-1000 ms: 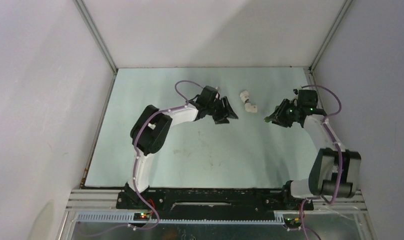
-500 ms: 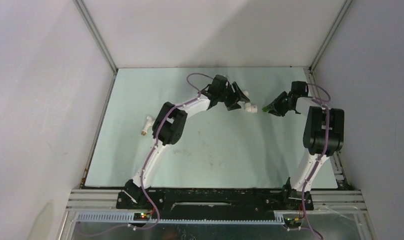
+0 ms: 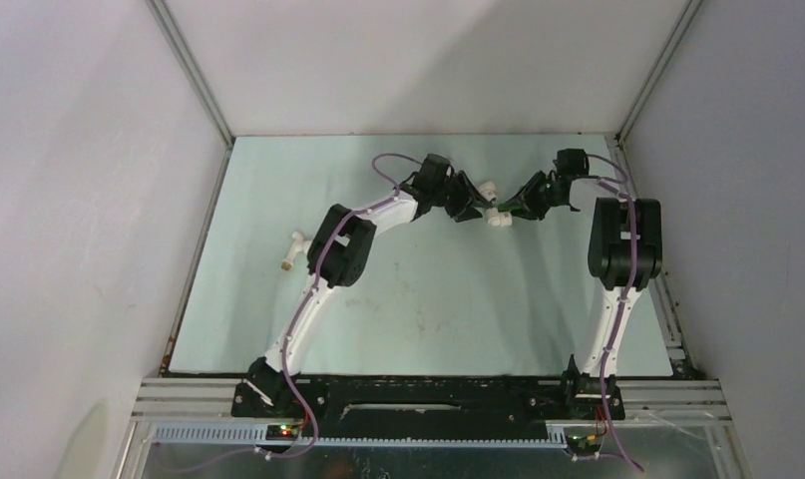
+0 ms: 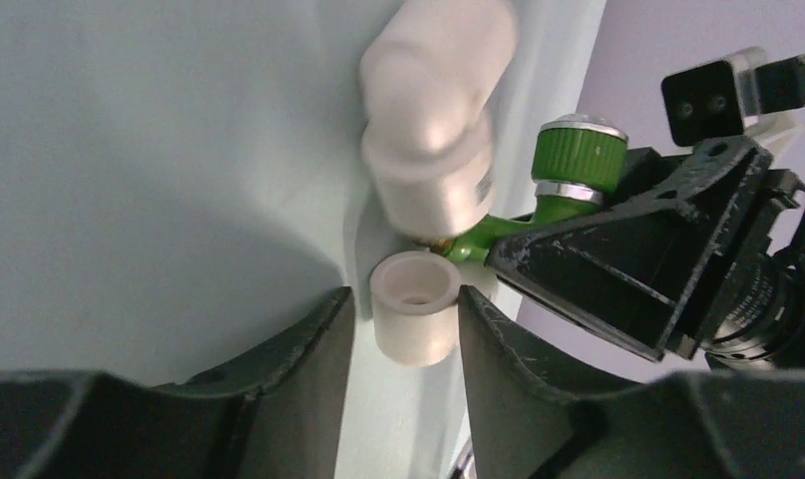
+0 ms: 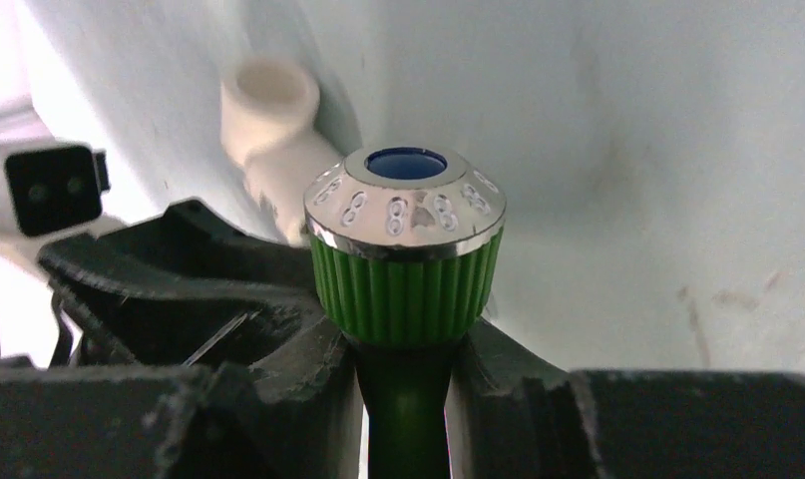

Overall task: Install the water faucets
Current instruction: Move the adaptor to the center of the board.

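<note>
Top external view; every position is given from one landmark, the short white fitting (image 4: 413, 324), which lies toward the rear middle of the table.

1. Table (image 3: 408, 319): pale green top under the landmark, with plain walls on three sides.
2. Left arm (image 3: 338, 244): white links, black joints, purple cable. It reaches the landmark from the left.
3. Right arm (image 3: 625, 239): same build. It reaches the landmark from the right, so the two wrists almost meet over it.
4. Left gripper (image 4: 406, 304): its black fingers (image 4: 298, 369) stand partway apart, one on each side of the landmark. One finger is against it and a sliver of table shows at the other, so I cannot tell whether it is gripped.
5. Right gripper (image 5: 403, 399): clamped tight on the stem of the green faucet, just beside the landmark.
6. White faucet (image 3: 294, 248): lies on the table well to the left of the landmark, clear of both grippers.
7. Green faucet (image 5: 406, 289): ribbed green knob with a silver cap and a blue centre. Its slim end points in just beside the landmark.
8. White elbow fitting (image 4: 433, 130): just beyond the landmark in the left wrist view and blurred there. The green faucet's end seems to touch it.
</note>
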